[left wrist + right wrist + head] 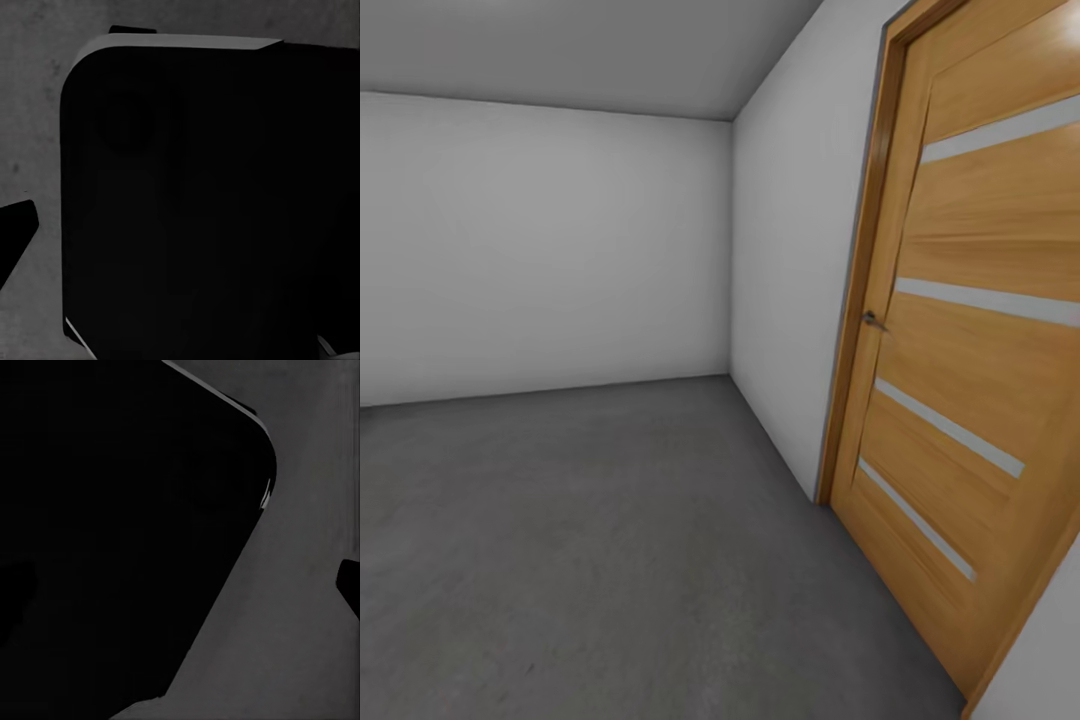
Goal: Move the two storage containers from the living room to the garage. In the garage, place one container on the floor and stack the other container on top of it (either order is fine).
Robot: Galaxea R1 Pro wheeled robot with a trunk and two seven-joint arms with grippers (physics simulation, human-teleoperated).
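**Concrete floor, wooden door, bare corner**

Grey concrete floor (610,560) runs to pale walls (540,250) in the garage; a honey-coloured plank door (970,380) stands at right. Wrist views show a dark rounded body (210,210) over concrete. Either tool's state: cannot tell.

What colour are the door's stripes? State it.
Pale grey stripes across the honey-coloured wooden door, best in the head view.

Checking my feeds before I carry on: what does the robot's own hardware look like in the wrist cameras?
Little shows. In the left wrist view a large black rounded-corner body with a thin pale grey top edge sits over the mottled grey floor. The right wrist view has a similar black rounded body. No cables or markings are visible, and I cannot make out either tool's fingers.
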